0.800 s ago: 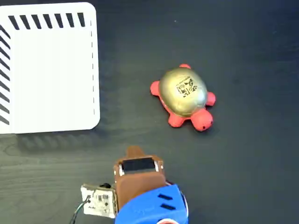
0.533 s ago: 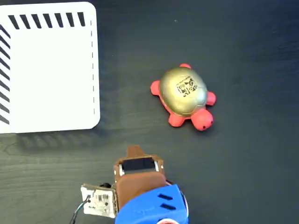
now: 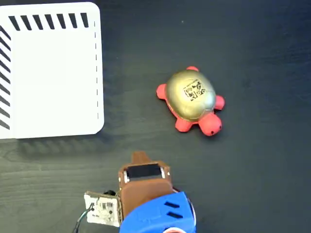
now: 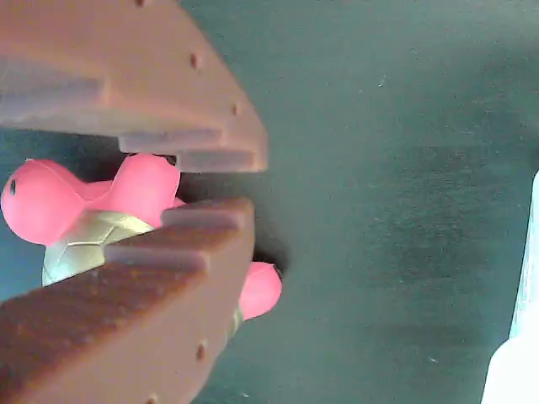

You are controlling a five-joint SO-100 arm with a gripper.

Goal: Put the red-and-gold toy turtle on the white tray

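Turtle on dark table, apart from white tray; gripper narrowly parted, empty.

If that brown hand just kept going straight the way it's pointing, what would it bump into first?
Probably the toy turtle. In the wrist view it shows between and just past the hand's slightly parted fingers. From above, the hand points up the dark table with the turtle off to the right, so it might miss.

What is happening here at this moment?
A robot arm's gripper sits near the bottom of the fixed view, apart from the red-and-gold toy turtle. The turtle rests on the dark table, well to the right of the white tray. Nothing is grasped yet; in the wrist view the jaws look slightly apart.
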